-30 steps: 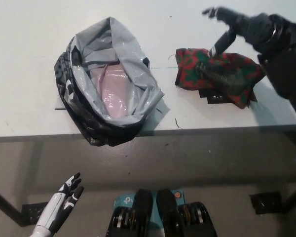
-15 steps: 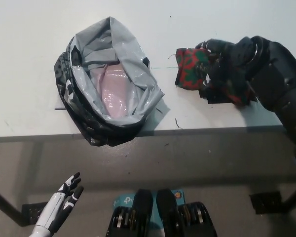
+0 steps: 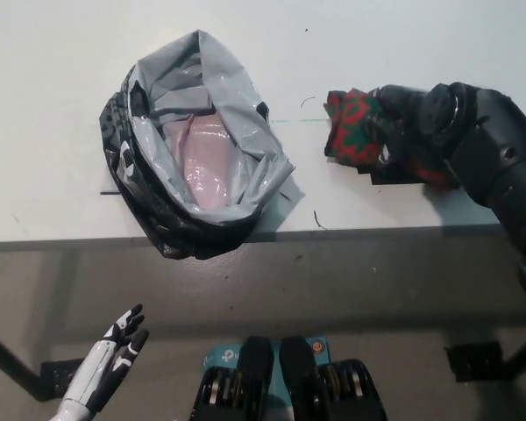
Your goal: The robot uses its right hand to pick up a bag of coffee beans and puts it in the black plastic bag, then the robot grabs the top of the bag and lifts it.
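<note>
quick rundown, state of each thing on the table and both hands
black plastic bag: open, rim rolled down, pink packet visible inside
coffee bean bag: red and green, lying on the table right of the plastic bag, under the right hand
right hand: closed over the coffee bean bag
left hand: open, resting below the table edge

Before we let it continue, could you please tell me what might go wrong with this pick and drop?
The right robot hand covers most of the red and green coffee bag; its hold cannot be seen, so the bag may slip when lifted.

The black plastic bag lies slumped at the table edge, its mouth partly folded in; the coffee bag could catch the rim or push it off.

The left robot hand rests low, unable to steady anything.
</note>
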Robot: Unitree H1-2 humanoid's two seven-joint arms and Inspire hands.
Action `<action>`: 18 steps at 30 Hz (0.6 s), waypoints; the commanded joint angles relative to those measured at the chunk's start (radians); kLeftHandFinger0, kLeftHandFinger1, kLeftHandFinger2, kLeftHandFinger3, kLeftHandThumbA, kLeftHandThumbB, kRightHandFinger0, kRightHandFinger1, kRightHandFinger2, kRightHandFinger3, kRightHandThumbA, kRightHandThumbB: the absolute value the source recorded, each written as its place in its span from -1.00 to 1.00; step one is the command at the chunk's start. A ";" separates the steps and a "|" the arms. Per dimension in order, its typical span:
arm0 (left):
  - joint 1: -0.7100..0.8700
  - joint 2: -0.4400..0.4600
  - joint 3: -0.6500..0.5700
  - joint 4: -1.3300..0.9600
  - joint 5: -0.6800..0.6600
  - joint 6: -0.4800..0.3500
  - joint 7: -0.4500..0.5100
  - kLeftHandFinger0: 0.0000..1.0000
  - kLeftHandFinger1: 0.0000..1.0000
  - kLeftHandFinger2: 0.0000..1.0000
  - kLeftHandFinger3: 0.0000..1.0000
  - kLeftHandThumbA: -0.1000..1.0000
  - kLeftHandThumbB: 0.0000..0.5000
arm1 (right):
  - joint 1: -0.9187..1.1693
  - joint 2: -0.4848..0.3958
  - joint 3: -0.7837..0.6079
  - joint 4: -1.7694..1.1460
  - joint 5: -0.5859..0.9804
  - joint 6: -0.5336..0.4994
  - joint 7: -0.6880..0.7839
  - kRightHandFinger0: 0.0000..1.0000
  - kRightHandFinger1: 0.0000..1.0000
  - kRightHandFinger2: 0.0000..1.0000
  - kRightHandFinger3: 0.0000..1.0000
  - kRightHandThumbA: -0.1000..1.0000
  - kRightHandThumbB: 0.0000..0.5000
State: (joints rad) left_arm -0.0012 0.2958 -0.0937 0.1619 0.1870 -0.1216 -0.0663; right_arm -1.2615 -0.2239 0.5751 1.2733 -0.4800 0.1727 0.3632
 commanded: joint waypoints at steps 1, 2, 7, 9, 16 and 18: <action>-0.020 0.019 0.010 -0.012 -0.007 -0.042 -0.013 1.00 1.00 1.00 1.00 1.00 0.15 | -0.012 -0.004 0.009 0.016 -0.049 0.007 -0.122 1.00 1.00 1.00 1.00 0.08 0.64; -0.019 0.019 0.009 -0.015 -0.002 -0.039 -0.012 1.00 1.00 1.00 1.00 1.00 0.15 | 0.006 -0.004 -0.007 0.008 -0.044 -0.024 -0.206 0.38 0.44 0.54 1.00 -0.51 -0.03; -0.026 0.019 0.009 -0.017 0.001 -0.038 -0.010 1.00 1.00 1.00 1.00 1.00 0.13 | 0.032 -0.007 -0.042 0.021 -0.021 -0.130 -0.373 -0.99 -0.37 0.24 0.07 -1.00 -0.34; -0.033 0.020 0.011 -0.010 -0.004 -0.043 -0.012 1.00 1.00 1.00 1.00 1.00 0.12 | 0.032 -0.006 -0.073 0.023 0.005 -0.151 -0.403 -0.94 -0.18 0.47 0.37 -1.00 -0.31; -0.039 0.024 0.003 0.003 0.011 -0.063 -0.009 1.00 1.00 1.00 1.00 1.00 0.06 | 0.028 -0.006 -0.140 0.041 0.038 -0.204 -0.434 -0.88 -0.01 0.71 0.61 -1.00 -0.28; -0.038 0.022 0.003 0.000 0.012 -0.061 -0.008 1.00 1.00 1.00 1.00 1.00 0.02 | 0.033 -0.009 -0.172 0.029 0.055 -0.233 -0.441 -0.94 -0.04 0.65 0.55 -1.00 -0.25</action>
State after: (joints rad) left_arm -0.0248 0.2958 -0.0943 0.1738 0.1883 -0.1343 -0.0666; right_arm -1.1930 -0.2194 0.4557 1.3068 -0.4683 0.0349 0.0258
